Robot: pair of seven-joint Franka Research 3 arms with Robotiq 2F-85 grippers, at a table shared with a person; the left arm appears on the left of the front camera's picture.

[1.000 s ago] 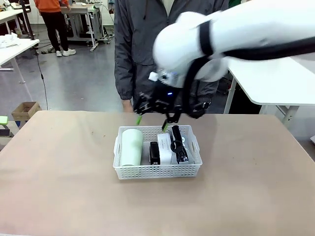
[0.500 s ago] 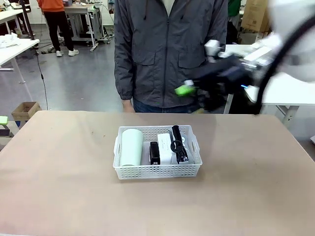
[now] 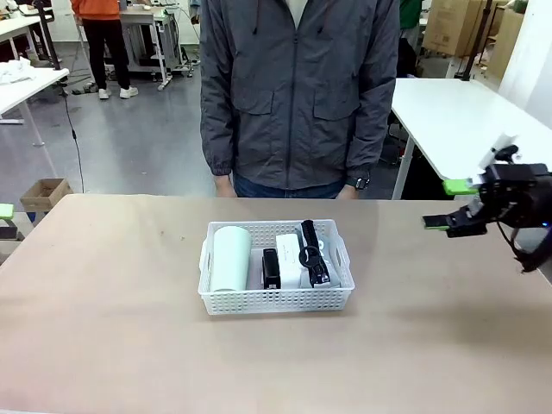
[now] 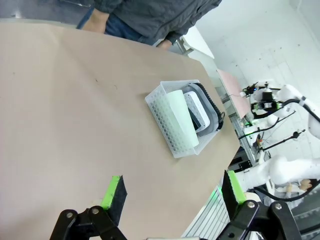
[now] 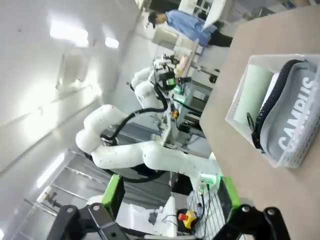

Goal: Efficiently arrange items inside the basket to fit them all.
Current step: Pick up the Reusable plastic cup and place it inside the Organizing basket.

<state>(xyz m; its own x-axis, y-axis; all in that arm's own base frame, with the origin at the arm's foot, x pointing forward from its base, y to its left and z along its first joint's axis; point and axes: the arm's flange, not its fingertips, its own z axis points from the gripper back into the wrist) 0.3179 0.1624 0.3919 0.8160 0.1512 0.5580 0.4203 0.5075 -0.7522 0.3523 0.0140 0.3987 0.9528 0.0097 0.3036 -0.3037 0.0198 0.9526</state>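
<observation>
Basket [image 3: 276, 297] mid-surface [image 3: 103, 345], holding paper cup [image 3: 230, 257], stapler [image 3: 271, 268], white box [image 3: 289, 259], pouch [image 3: 315, 253]. Right hand [image 3: 455, 205] at right edge, spread wide, empty. Left hand [image 4: 172, 192] likewise spread, empty.

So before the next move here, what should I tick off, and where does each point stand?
1. All four items in the basket: ok. Cup, stapler, box and pouch all lie inside.
2. Nothing sticks out over the rim: cannot tell from these angles.
3. Right gripper away from the basket: ok, off to the table's right side, open, holding nothing.
4. Left gripper holding nothing: ok, open above bare table.
5. Person's hands out of the basket: ok, both at the far edge.
</observation>
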